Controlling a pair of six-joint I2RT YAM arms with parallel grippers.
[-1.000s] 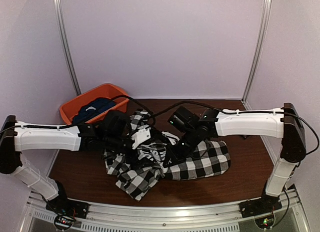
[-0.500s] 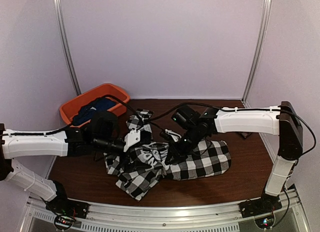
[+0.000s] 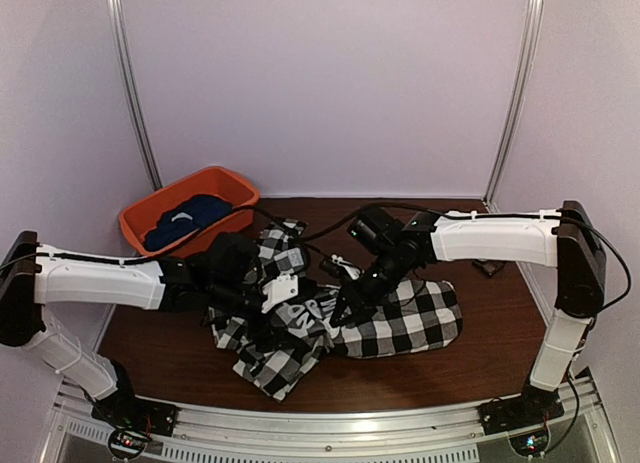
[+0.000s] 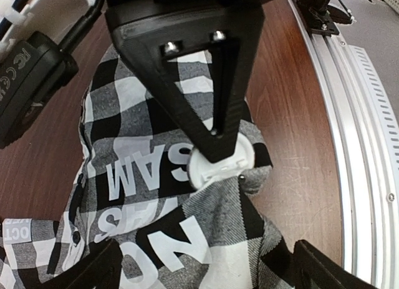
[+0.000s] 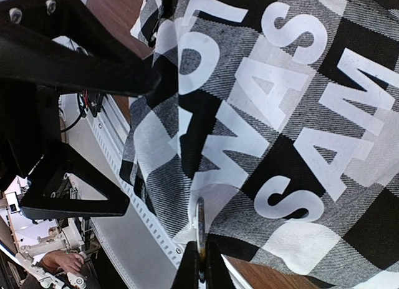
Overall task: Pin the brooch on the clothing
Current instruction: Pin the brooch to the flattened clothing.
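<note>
Where the crumpled shirt (image 3: pixel 400 323) lies heaped in the middle of the brown table (image 3: pixel 500 333), the right gripper (image 3: pixel 345 301) reaches down onto it, its jaws clenched on the brooch (image 4: pixel 206 171). Seen from the left wrist, the brooch is a small white round disc pinched at the very tip of the black fingers. It touches the cloth just beside the letters SAM. Seen from the right wrist, it shows edge-on as a thin grey sliver standing out of the closed fingertips, against a fold of the shirt. The left gripper (image 4: pixel 209 261) hangs just above the shirt, close beside the right one, with its jaws spread wide and released. The shirt is black-and-white checked and creased, with large white block letters printed across the checks.
</note>
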